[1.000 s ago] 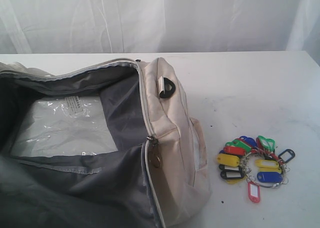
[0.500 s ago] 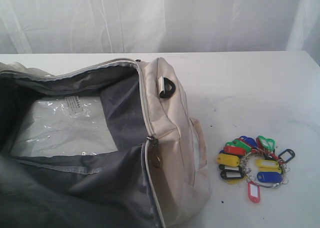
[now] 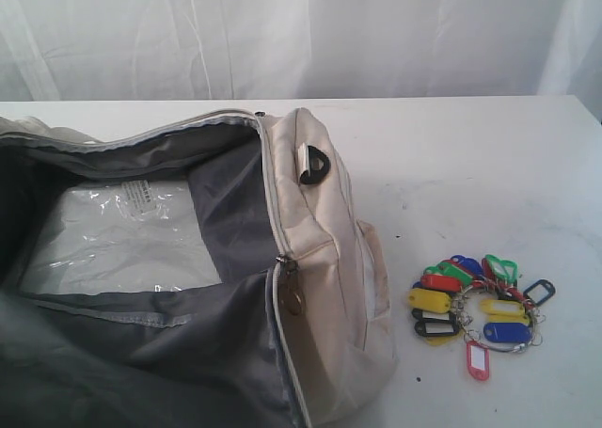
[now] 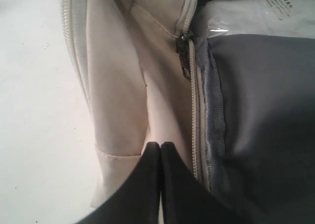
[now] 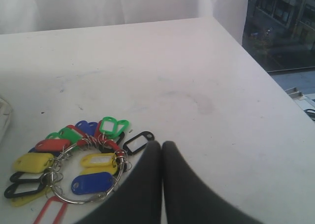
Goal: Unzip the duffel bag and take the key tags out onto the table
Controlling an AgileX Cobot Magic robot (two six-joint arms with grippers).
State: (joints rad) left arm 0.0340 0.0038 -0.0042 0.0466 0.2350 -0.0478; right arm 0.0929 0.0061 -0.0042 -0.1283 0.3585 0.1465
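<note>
The cream duffel bag (image 3: 320,259) lies unzipped on the left of the white table (image 3: 470,165), its grey lining and a clear plastic sheet showing inside. The bunch of coloured key tags (image 3: 478,310) rests on the table to the bag's right, outside it. Neither arm shows in the exterior view. In the left wrist view my left gripper (image 4: 160,145) is closed on the fabric of the duffel bag (image 4: 123,86), beside its open zip (image 4: 186,51). In the right wrist view my right gripper (image 5: 162,144) is shut and empty above the table, just beside the key tags (image 5: 78,160).
A white curtain (image 3: 301,33) hangs behind the table. The table's right edge (image 5: 266,76) drops off with a window beyond. A black plastic loop (image 3: 315,169) sits on the bag's end, and a dark zipper pull (image 3: 292,292) hangs at its near corner.
</note>
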